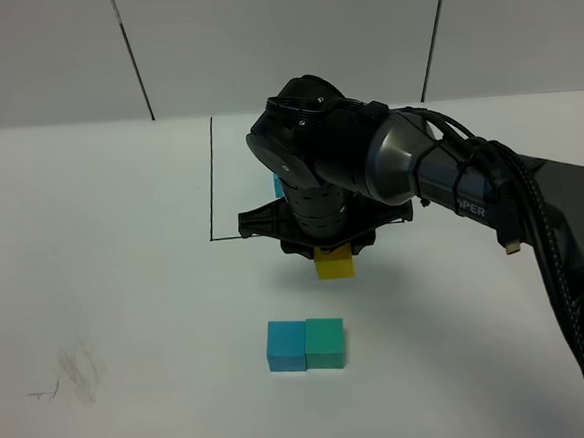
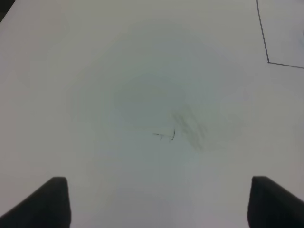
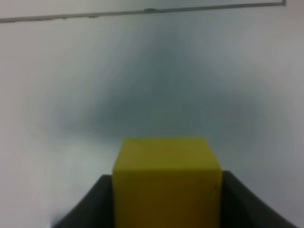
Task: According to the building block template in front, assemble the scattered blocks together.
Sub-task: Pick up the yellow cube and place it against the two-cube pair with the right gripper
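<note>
My right gripper (image 1: 327,247) is clamped on the yellow cube (image 3: 166,171), a jaw on either side. It sits near the front edge of the frame (image 1: 212,174), apart from the blue cube (image 1: 286,346) and teal cube (image 1: 325,343). Those two lie touching, side by side, on the table (image 1: 127,291). My left gripper (image 2: 161,202) is spread wide and empty over bare table by a scuff (image 2: 190,128). Step in hand, as I judge it: set yellow against the pair to make the L. To do it well, keep the cube's faces square to the pair and come down just beside them. Then close the gap gently so the joined two do not slide, and let go only once it is seated flush. Hidden: my arm (image 1: 439,174) covers the template (image 1: 278,187) except for a sliver of blue, so I cannot read which end takes yellow. I cannot tell whether the cube is lifted off the table. The right wrist view is blurred.
</note>
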Motion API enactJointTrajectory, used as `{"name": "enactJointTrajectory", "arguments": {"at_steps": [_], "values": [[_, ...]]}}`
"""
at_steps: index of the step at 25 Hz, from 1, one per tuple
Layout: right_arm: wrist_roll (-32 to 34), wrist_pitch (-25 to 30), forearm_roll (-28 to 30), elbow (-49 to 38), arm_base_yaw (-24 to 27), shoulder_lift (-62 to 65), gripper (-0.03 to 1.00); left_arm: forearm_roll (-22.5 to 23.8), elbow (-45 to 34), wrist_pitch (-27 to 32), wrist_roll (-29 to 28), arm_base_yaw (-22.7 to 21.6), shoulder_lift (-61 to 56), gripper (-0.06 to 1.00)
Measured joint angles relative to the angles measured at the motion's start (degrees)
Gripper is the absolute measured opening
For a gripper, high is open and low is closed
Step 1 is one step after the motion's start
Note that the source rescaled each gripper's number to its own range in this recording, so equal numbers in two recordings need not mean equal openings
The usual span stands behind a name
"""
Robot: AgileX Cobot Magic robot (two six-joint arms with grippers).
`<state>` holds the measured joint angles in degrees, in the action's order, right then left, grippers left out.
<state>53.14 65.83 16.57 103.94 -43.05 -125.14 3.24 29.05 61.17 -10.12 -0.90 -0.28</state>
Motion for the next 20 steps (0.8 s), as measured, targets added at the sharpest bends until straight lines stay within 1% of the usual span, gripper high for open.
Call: {"name": "enactJointTrajectory", "arguments": {"at_steps": [2, 10, 20], "values": [[0.9, 0.1, 0.0, 0.0, 0.0, -0.2, 0.03, 0.0, 0.0, 0.0, 0.0, 0.0, 0.0, 0.90], [1.4, 0.5, -3.7, 0.1, 0.0, -2.8, 0.03, 0.0, 0.0, 0.0, 0.0, 0.0, 0.0, 0.90], [1.8, 1.2, -4.8, 0.1, 0.0, -3.4, 0.03, 0.0, 0.0, 0.0, 0.0, 0.0, 0.0, 0.90]]}}
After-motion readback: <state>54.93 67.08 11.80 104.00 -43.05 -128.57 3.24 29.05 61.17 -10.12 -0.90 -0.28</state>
